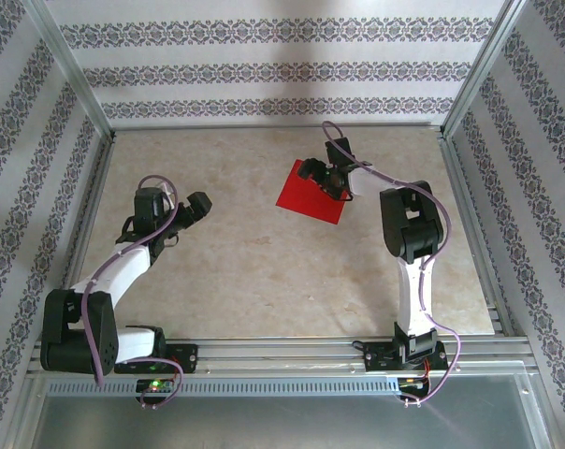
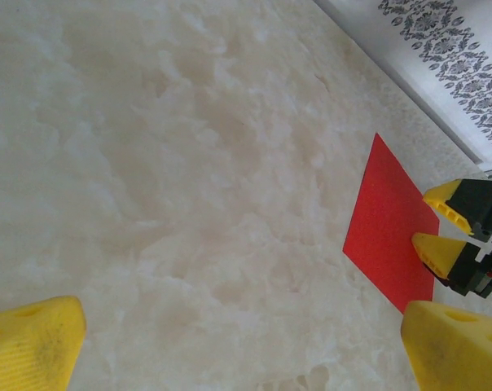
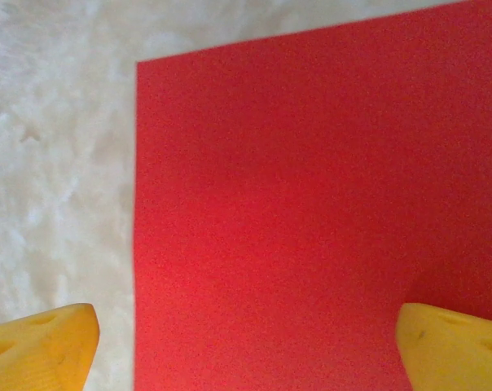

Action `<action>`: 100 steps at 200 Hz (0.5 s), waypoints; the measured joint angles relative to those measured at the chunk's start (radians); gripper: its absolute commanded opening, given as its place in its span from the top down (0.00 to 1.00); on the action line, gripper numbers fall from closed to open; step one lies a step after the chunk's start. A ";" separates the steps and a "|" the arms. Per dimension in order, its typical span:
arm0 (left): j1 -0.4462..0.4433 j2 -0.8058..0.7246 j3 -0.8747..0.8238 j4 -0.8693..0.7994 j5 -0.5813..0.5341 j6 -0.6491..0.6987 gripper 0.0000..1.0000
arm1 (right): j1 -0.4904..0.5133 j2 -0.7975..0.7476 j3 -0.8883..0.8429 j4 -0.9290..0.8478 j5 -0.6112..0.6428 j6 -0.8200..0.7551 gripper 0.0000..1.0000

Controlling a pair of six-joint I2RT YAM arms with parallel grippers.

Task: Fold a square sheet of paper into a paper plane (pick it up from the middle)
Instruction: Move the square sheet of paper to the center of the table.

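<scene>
And there was the square sheet of paper (image 1: 311, 192), bright red, lying flat and uncreased on the far right-of-centre part of the pale marbled surface (image 1: 264, 281), turned slightly askew. No fold had been started, so by my read this was the opening step: the pick-up.

The right end effector (image 1: 331, 178) hung over the sheet's far side, pointing down at it. Its wrist view showed the jaws spread wide, one over bare stone just past the sheet's edge and the other over the red. That looked like a straddle meant to get at the paper. Whether anything touched the sheet, I could not tell. The task asked for a grip from the middle, and this spot seemed nearer the edge than the centre, so a shift inward seemed likely.

The left end effector (image 1: 194, 208) sat well apart, left of centre, jaws fully wide and carrying nothing. It was angled toward the sheet, probably waiting out of the way.
</scene>
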 measured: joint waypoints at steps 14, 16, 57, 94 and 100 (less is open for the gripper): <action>0.000 0.009 0.011 -0.008 0.007 0.000 0.00 | 0.007 0.000 0.006 -0.009 -0.005 -0.011 0.06; 0.000 0.010 0.013 -0.010 0.007 0.000 0.00 | 0.009 0.000 0.006 -0.011 -0.006 -0.013 0.06; 0.000 0.013 0.023 -0.031 0.011 0.001 0.00 | 0.081 -0.007 -0.011 -0.029 -0.056 -0.045 0.06; 0.000 0.030 0.041 -0.066 0.012 0.004 0.00 | 0.172 -0.087 -0.126 -0.026 -0.091 -0.062 0.06; 0.000 0.034 0.047 -0.072 0.014 0.004 0.00 | 0.189 -0.104 -0.150 -0.028 -0.094 -0.062 0.06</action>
